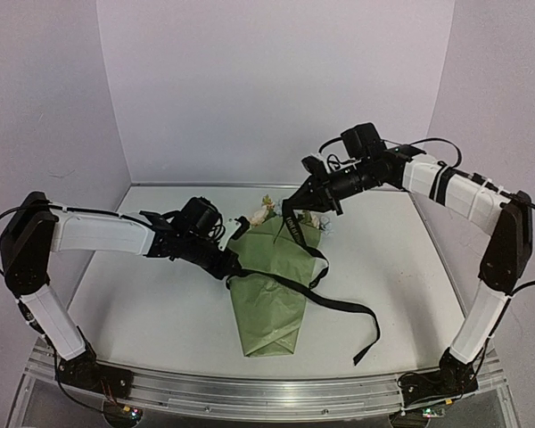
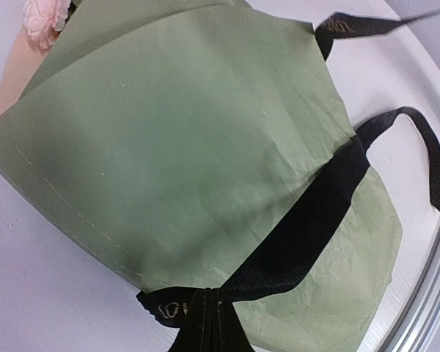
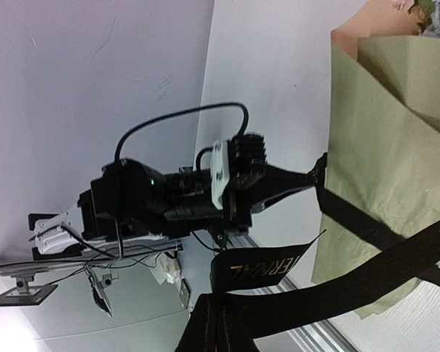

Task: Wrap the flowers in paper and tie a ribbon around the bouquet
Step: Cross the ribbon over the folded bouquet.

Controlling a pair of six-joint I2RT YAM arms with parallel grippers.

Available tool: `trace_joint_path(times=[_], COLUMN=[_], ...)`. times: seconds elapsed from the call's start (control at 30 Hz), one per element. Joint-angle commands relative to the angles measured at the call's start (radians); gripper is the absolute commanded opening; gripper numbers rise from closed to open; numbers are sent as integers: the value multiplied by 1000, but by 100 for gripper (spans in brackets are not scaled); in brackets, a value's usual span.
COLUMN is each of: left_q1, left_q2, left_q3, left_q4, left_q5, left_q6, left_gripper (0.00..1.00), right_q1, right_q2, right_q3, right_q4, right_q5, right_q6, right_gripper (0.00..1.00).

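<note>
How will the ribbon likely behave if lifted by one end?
Probably floppy: the ribbon drapes over the paper and its free end lies in a loose loop. Likely light, being thin flat fabric, so it probably won't hold a shape.

The paper (image 1: pixel 272 294) hid the stems of the flowers (image 1: pixel 260 214). Only a few blossoms showed at its wide end, toward the far edge of the table (image 1: pixel 401 267). In the left wrist view the top-left corner cut off one blossom. The ribbon (image 1: pixel 339 308) ran out of sight behind the paper's edge, and from above its lettering was too small to read. Each wrist view cropped its own fingers at the bottom edge, on the left gripper (image 2: pixel 205 326) and the right gripper (image 3: pixel 214 323).
</note>
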Motion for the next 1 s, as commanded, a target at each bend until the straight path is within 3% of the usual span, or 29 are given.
trace_joint_path(times=[0.0, 0.5, 0.97], left_q1=[32, 67, 68], left_q2=[-9, -6, -64], left_q3=[-7, 17, -4], left_q4=[111, 176, 165], left_q5=[82, 139, 196], left_q6=[-37, -93, -91], left_gripper=[0, 0, 0], right_q1=[57, 166, 212], right_q2=[7, 184, 238], right_q3=[-32, -142, -168], right_q4=[137, 186, 32], right_q5=[-63, 36, 426], right_q6=[52, 15, -155], right_gripper=[0, 0, 0])
